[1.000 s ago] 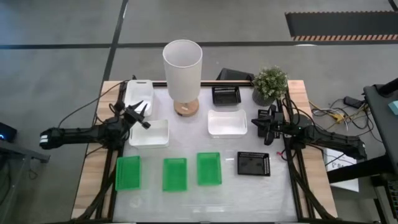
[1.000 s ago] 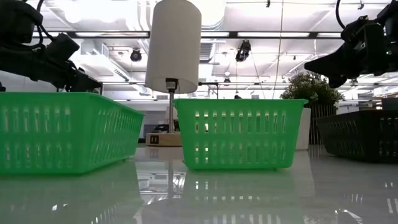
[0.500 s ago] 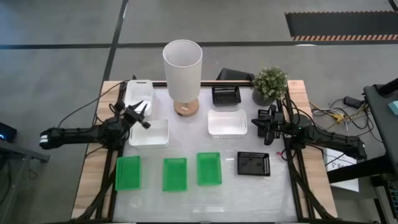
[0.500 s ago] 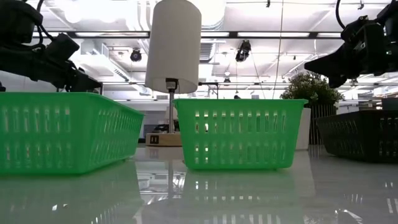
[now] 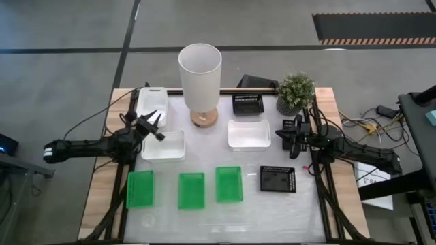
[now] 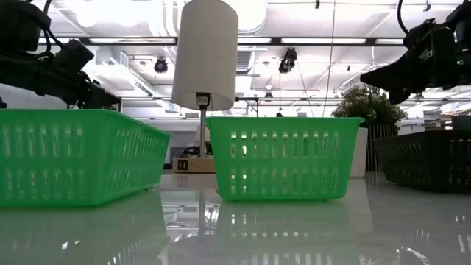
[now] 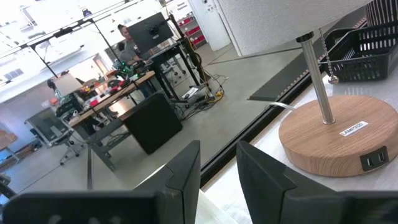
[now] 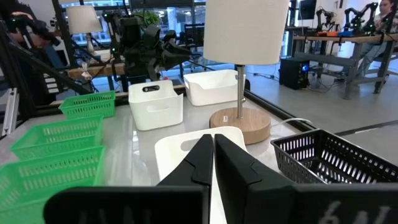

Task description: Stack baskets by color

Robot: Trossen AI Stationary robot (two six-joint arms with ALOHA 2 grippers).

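Nearest the table's front edge we list three green baskets in a row, well apart from each other: the left one (image 5: pixel 140 188), the middle one (image 5: pixel 191 190) and the right one (image 5: pixel 229 184), none stacked; in the low view two of them fill the foreground, one at the left (image 6: pixel 73 156) and one at centre (image 6: pixel 283 157). To the right of that row we record a black mesh basket (image 5: pixel 278 180) lying alone on the table (image 5: pixel 204 221). Next back, left of centre, we note a white basket (image 5: pixel 164 145), with the left gripper (image 5: pixel 154 126) poised over its far-left corner; its fingers (image 7: pixel 180 177) stand a narrow way apart and hold nothing. Right of centre in the same band sits a second white basket (image 5: pixel 248 135), and just to its right the right gripper (image 5: pixel 285 137) hangs over the table's right side with its fingers (image 8: pixel 233 168) pressed together, empty. Farther back we enter a third white basket (image 5: pixel 152 105) at the far-left corner, the lamp (image 5: pixel 200 78) with its round wooden base (image 7: pixel 333 134) near the middle, a second black mesh basket (image 5: pixel 247 103) to the lamp's right, and the potted plant (image 5: pixel 295 92) at the far-right corner. A third black basket we cannot make out with certainty. Beyond the table, the left wrist view shows desks and a person (image 7: pixel 126 37) seated at a monitor.
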